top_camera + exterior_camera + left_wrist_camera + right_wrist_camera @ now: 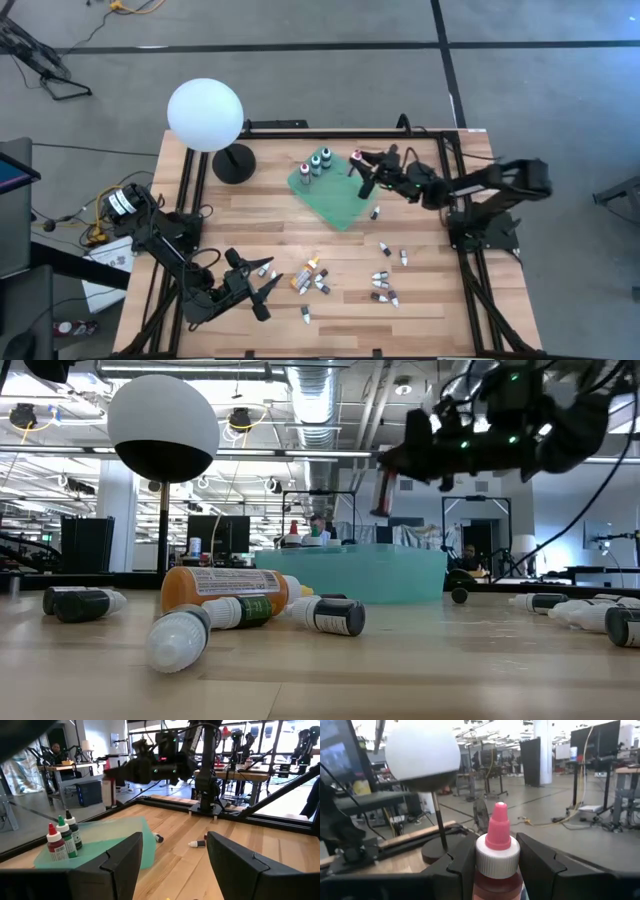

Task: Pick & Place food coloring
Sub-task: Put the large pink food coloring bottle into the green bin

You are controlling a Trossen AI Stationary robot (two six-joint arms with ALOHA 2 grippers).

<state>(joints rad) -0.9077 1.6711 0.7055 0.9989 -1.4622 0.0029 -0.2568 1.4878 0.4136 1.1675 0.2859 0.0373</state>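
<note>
- Right gripper (358, 163) is seen in the high view over the far edge of the translucent green square tray (335, 205), clenched on a small dark bottle with a pink cap (357, 157); three capped bottles (316, 163) are already stood on the tray's far corner, while many small white-tipped bottles (385, 280) lie scattered on the wooden table (250, 220). The left gripper (262, 290) is parked raised near the table's front edge with its fingers spread and nothing between them.
- At table height, the right gripper (392, 470) is shown raised above the green tray (400, 575) with the bottle hanging upright beneath it, clear of the tray floor; fallen bottles, among them an orange-bodied bottle (225, 588), are lying in front.
- Past the left wrist's open fingers (235, 857), the red-capped and green-capped bottles (62, 840) are seen upright on the tray.
- From the right wrist, the pink-capped bottle (497, 847) is held upright between the fingers, with the white globe lamp (422, 752) beyond.
- Placing is judged to be the step in hand; a straight lowering onto bare tray beside the standing three is called for, then release without tipping them.
</note>
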